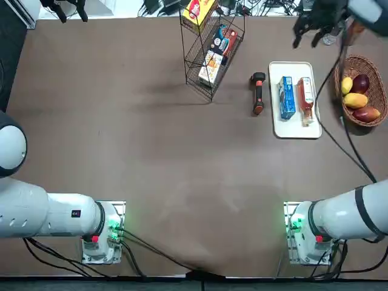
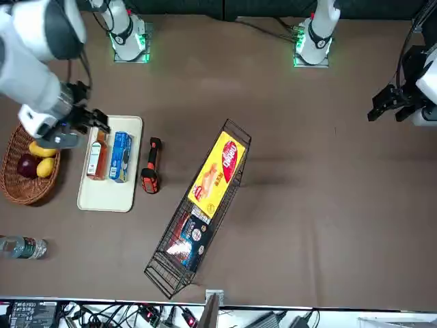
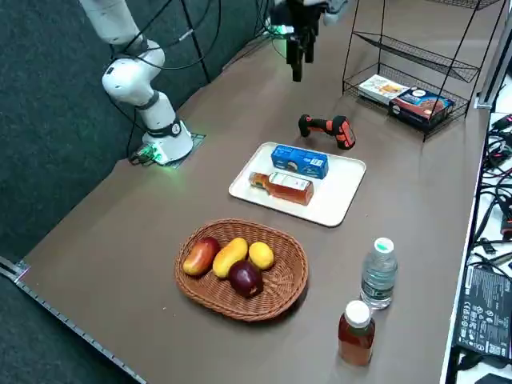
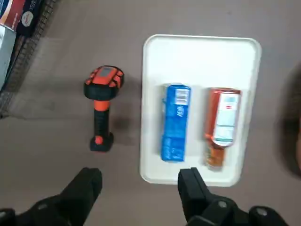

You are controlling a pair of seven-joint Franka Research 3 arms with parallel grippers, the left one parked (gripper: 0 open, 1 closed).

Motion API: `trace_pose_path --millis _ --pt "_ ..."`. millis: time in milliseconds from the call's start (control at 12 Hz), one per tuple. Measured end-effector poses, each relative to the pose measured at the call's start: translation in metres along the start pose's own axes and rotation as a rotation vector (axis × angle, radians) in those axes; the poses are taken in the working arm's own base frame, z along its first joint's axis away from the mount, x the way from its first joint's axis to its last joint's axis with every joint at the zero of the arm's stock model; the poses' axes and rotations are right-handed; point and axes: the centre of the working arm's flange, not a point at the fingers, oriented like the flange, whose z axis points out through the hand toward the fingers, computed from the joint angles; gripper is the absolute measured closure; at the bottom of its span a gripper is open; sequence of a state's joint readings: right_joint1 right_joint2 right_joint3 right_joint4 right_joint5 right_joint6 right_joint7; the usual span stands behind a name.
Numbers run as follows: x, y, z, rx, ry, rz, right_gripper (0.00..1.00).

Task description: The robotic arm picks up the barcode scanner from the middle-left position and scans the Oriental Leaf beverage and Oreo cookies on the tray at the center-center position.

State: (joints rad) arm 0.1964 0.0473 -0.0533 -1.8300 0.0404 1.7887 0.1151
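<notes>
Black barcode scanner (image 4: 102, 109) lies lower than the open right end effector (image 4: 140, 175).

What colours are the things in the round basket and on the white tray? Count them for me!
Yellow fruits: 2
Dark purple fruit: 1
Red-and-yellow fruit: 1
Blue cookie pack: 1
Reddish-brown tea bottle: 1
Total: 6
The right pincer, open above the table, isn't counted.
</notes>
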Motion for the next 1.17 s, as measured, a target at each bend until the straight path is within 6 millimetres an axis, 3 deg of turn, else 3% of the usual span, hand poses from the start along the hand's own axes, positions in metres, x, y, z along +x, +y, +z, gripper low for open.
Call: trace_pose_path --millis 250,333,417,833,1167 --pt "-0.004 -0.056 0.054 -0.005 0.029 0.034 0.0" --pt "-0.008 -0.086 0.087 -0.012 0.028 0.023 0.0" --pt "-0.009 -0.094 0.101 -0.014 0.03 0.017 0.0" --pt "-0.015 -0.096 0.155 0.001 0.096 0.023 0.0" --pt "-0.021 -0.096 0.186 0.012 0.135 0.053 0.0"
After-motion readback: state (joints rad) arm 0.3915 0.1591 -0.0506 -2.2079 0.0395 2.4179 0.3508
